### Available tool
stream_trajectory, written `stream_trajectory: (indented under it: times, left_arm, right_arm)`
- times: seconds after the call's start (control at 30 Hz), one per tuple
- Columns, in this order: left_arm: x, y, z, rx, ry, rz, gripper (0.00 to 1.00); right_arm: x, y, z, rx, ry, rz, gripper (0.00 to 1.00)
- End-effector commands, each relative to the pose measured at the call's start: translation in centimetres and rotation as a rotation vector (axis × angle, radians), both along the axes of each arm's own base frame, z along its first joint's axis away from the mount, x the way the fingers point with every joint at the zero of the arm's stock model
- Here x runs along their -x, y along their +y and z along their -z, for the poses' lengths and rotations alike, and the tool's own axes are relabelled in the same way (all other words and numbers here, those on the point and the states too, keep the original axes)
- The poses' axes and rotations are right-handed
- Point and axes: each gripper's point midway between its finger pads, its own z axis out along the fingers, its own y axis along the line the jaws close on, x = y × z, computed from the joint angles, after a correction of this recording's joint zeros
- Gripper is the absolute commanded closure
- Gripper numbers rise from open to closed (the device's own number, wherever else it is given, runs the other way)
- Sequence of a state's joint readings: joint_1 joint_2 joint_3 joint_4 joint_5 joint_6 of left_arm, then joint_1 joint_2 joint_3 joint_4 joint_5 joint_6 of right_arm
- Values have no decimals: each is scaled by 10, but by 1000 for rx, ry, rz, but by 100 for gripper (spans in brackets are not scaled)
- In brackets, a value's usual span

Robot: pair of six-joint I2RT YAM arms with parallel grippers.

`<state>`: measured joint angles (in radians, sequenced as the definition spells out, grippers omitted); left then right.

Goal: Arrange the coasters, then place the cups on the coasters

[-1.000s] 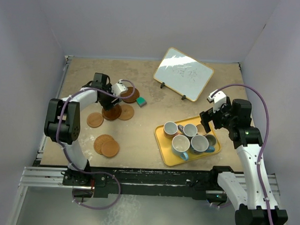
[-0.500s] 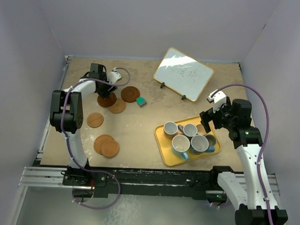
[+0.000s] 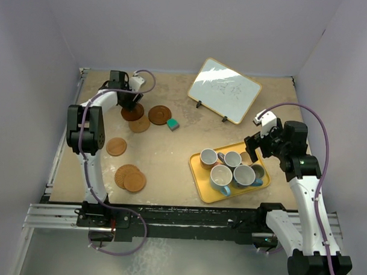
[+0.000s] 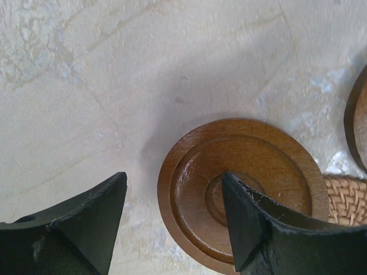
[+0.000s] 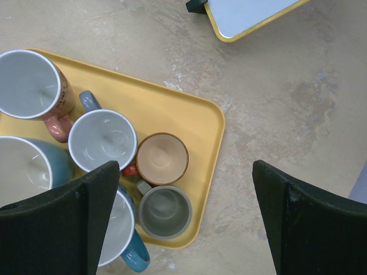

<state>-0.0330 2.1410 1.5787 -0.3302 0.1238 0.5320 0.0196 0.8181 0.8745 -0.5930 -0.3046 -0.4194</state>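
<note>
The table carries everything. We find the yellow tray below the right fingers, which stand wide apart. All six cups sit in it, some partly hidden by one finger. The left fingers are partly spread and grip nothing. The dark ringed coaster lies flat beneath them, one tip over its centre, the other over bare table.

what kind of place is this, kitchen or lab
Probably a robotics test bench: plain pale walls box in a beige tabletop, two white-and-black robot arms sit on a metal rail, and a yellow-framed whiteboard stands propped.
</note>
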Motion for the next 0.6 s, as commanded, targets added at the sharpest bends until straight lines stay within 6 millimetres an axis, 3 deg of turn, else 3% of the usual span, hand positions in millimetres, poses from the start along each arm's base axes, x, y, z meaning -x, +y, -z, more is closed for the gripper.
stream_trajectory:
  times: [0.0,0.2,0.43,0.57]
  left_arm:
    - [5,-6,33,84,95,-82,36]
    - [3,-22,24,173,106,-71,36]
    - [-1,-55,-48,337,-73,34,31]
    - [12,-82,-56,313,-93,146,30]
  right_arm:
    - [-3,0,-2,13,-14,-7,0]
    - [-4,-1,-2,15,-13,-5,0]
    - [-4,-1,-1,15,-9,-6,0]
    - [-3,-1,-1,16,-11,-5,0]
